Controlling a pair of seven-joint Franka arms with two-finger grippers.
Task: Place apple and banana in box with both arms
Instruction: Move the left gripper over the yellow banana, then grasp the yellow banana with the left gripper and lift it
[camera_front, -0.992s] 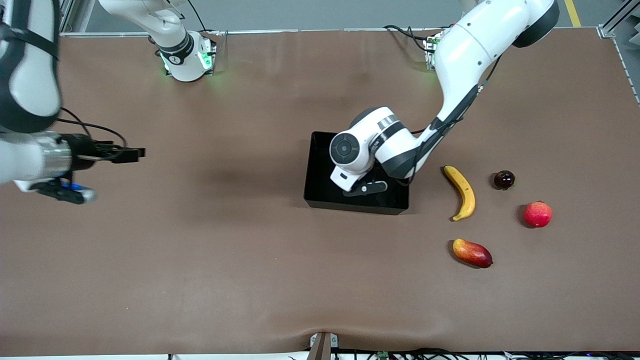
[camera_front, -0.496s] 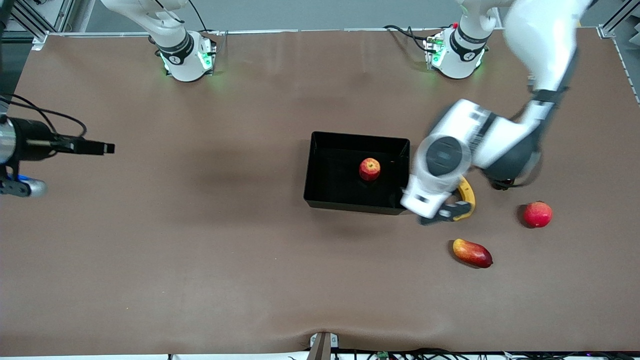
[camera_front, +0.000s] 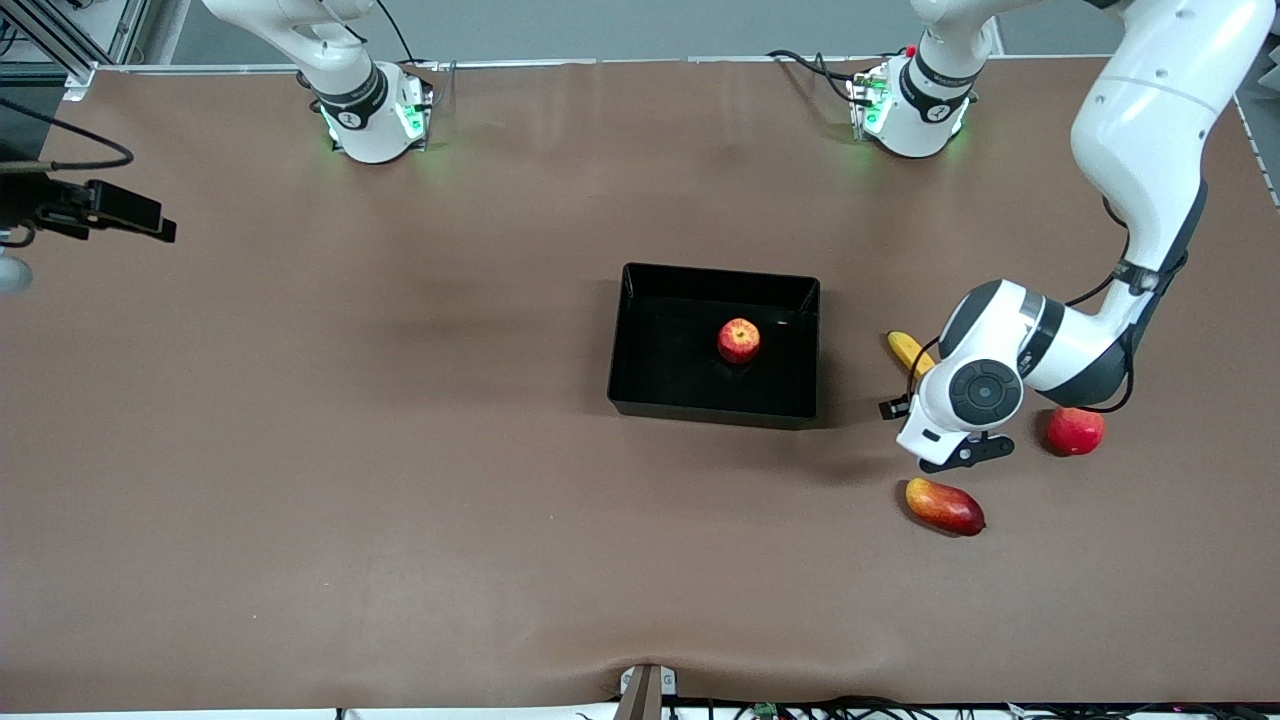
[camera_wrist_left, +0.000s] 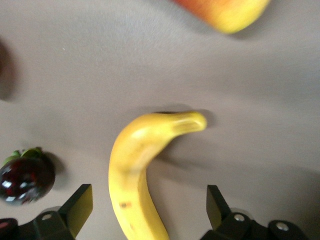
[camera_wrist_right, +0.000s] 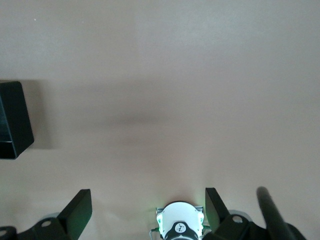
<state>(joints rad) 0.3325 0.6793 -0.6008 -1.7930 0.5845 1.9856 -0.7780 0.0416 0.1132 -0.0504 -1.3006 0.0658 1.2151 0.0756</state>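
The apple (camera_front: 738, 340) lies in the black box (camera_front: 660, 360) at mid-table. The banana (camera_front: 905, 349) lies on the table beside the box toward the left arm's end, mostly hidden under the left arm's hand (camera_front: 975, 395). In the left wrist view my left gripper (camera_wrist_left: 150, 205) is open just above the banana (camera_wrist_left: 135, 165), one finger on each side of it, not touching. My right gripper (camera_front: 160, 228) is open and empty, held up over the right arm's end of the table; it also shows in the right wrist view (camera_wrist_right: 147, 210).
A red-yellow mango (camera_front: 945, 506) lies nearer the camera than the banana. A pinkish-red round fruit (camera_front: 1075, 430) sits beside the left hand. A dark glossy fruit (camera_wrist_left: 25, 177) lies next to the banana. The box's corner (camera_wrist_right: 12, 120) shows in the right wrist view.
The left arm left the apple in the box and swung over to the banana. The right gripper drew back toward its end of the table.
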